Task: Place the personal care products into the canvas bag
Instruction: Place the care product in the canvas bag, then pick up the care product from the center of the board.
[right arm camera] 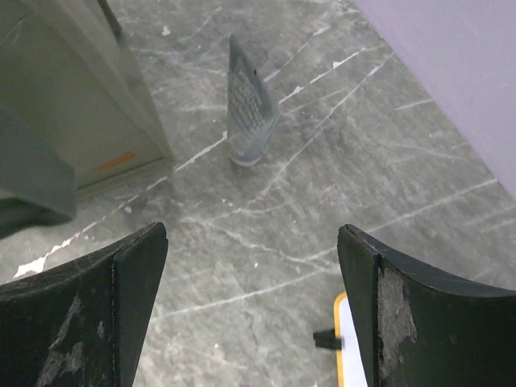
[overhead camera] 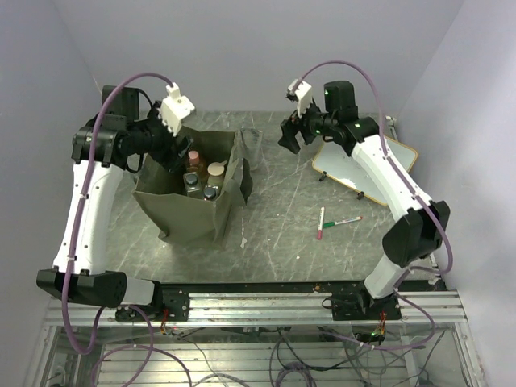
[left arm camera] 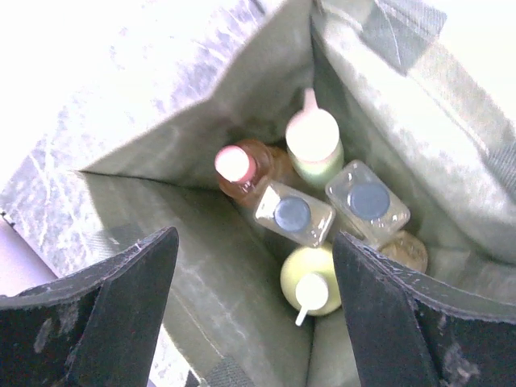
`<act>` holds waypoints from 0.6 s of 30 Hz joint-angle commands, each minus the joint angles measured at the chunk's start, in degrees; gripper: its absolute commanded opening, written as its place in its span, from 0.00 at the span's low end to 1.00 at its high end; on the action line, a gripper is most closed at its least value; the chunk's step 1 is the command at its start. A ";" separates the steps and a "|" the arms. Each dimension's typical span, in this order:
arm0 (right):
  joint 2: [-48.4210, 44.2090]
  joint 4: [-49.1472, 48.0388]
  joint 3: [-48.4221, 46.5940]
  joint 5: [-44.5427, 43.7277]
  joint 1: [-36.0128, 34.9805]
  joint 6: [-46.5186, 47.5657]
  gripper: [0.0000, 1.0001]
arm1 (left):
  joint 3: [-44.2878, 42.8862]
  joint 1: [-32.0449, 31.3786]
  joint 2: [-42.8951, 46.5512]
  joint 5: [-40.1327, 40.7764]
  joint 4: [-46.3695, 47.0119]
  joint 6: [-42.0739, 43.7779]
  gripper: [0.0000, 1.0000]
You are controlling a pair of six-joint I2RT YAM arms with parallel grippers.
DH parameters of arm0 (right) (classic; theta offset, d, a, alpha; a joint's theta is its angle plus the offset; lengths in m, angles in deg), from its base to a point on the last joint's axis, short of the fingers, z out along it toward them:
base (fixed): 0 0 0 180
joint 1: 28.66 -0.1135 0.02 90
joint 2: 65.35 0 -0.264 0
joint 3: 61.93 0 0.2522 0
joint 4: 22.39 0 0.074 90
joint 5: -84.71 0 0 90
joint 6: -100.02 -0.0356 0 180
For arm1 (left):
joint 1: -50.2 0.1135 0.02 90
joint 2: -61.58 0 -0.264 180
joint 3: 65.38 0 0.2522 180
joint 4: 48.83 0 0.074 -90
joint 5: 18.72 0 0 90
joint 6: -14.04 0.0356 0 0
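The olive canvas bag [overhead camera: 181,211] stands open at the left of the table. Inside it, in the left wrist view, stand an amber bottle [left arm camera: 235,165], a pale green bottle with a beige cap [left arm camera: 313,137], two clear bottles with dark caps [left arm camera: 292,214] [left arm camera: 368,200] and a yellow-green pump bottle [left arm camera: 310,278]. My left gripper [left arm camera: 254,306] hangs open over the bag's mouth [overhead camera: 173,157], holding nothing. A clear tube [right arm camera: 250,113] stands upright on the table beside the bag [right arm camera: 72,89]. My right gripper [right arm camera: 254,306] is open above the bare table, short of the tube [overhead camera: 289,137].
A white-faced whiteboard [overhead camera: 367,165] lies at the back right, its yellow edge [right arm camera: 347,339] just under my right fingers. A red pen [overhead camera: 321,222] and a green pen [overhead camera: 343,220] lie on the table right of centre.
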 commanded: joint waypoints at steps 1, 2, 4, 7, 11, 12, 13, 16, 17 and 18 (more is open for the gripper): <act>5.55 -3.97 -5.21 1.38 -0.17 -0.87 0.87 | -4.95 0.60 0.55 0.75 5.30 -8.73 0.87; 6.80 -4.47 -6.14 1.65 -0.17 -0.84 0.87 | -5.47 0.81 0.61 1.51 5.79 -9.48 0.88; 9.27 -5.45 -7.85 2.14 -0.17 -0.62 0.87 | -6.14 1.18 0.96 3.55 6.75 -10.46 0.88; 12.81 -6.74 -10.35 3.31 -0.24 -0.66 0.88 | -6.57 1.78 1.24 6.40 8.36 -11.95 0.89; 18.04 -8.37 -13.61 4.94 -0.26 -1.67 0.88 | -6.76 2.65 0.95 10.15 9.90 -13.93 0.90; 19.18 -8.82 -14.46 5.32 -0.26 -2.06 0.88 | -6.96 2.96 0.68 11.06 10.02 -14.38 0.90; 19.60 -9.33 -15.06 5.65 -0.23 -2.23 0.88 | -7.16 3.38 0.30 11.98 10.05 -14.75 0.91; 23.73 -10.06 -16.87 6.71 -0.39 -2.18 0.88 | -7.66 4.94 -0.59 13.64 9.94 -15.39 0.91; 24.66 -10.07 -17.68 7.10 -0.43 -1.78 0.88 | -7.90 5.46 -0.90 13.80 9.71 -15.44 0.91; 25.53 -10.12 -18.23 7.54 -0.50 -1.35 0.88 | -8.04 5.99 -1.11 14.03 9.59 -15.56 0.91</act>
